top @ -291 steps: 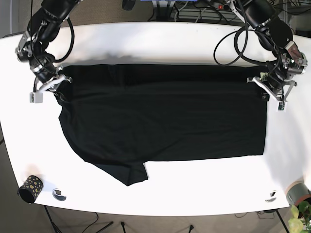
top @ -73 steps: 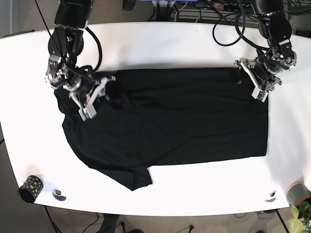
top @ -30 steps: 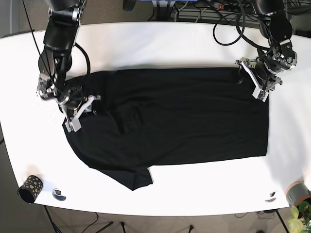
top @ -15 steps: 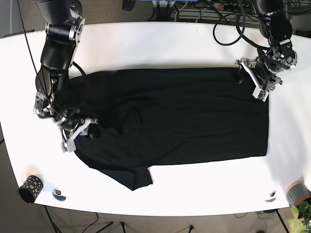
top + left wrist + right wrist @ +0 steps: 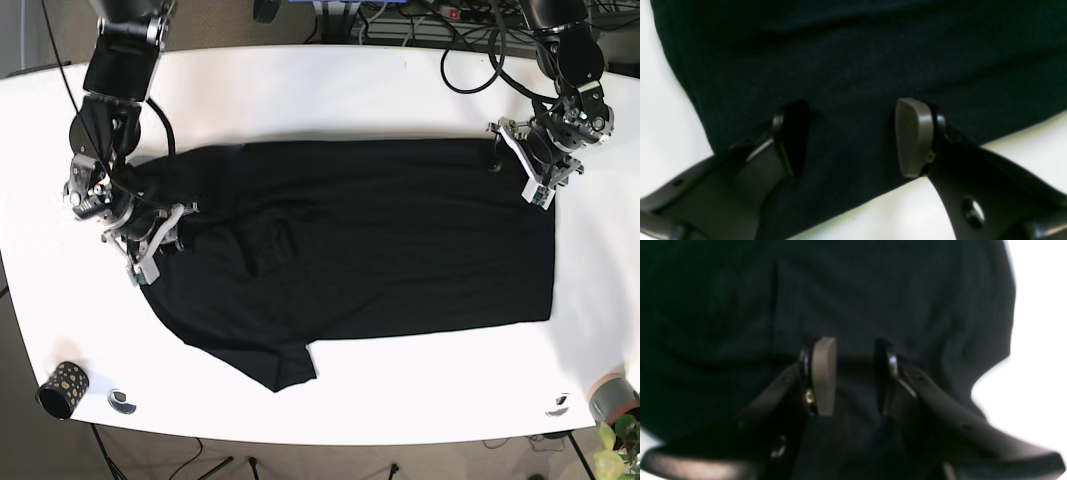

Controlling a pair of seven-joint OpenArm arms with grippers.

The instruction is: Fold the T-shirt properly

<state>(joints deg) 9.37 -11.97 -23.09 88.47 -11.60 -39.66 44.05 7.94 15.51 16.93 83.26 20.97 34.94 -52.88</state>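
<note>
- The T-shirt (image 5: 350, 250) lies spread flat across the middle of the table (image 5: 330, 90), one long edge toward the far side and a sleeve sticking out toward the near left corner. I judge the folding barely begun: I see one lengthwise lay at most, and the cross folds are all left to do.
- My left pincer (image 5: 537, 165) sits at the shirt's far right corner. In the left wrist view its fingers (image 5: 914, 136) stand wide apart over the cloth, with the hem running just beneath them; nothing is pinched between them.
- My right pincer (image 5: 150, 245) is at the shirt's left edge, over rumpled cloth by the shoulder. Its fingers (image 5: 822, 375) are set narrowly apart with dark fabric between and under them; I cannot tell whether any cloth is actually caught.
- The left part of the shirt is wrinkled, so I judge it needs smoothing before a clean fold.
- Room: bare table lies all round the shirt, widest along the far edge and at the near right. A small dark cup (image 5: 62, 388) and a little round thing (image 5: 121, 401) sit at the near left corner, well apart from the sleeve.
</note>
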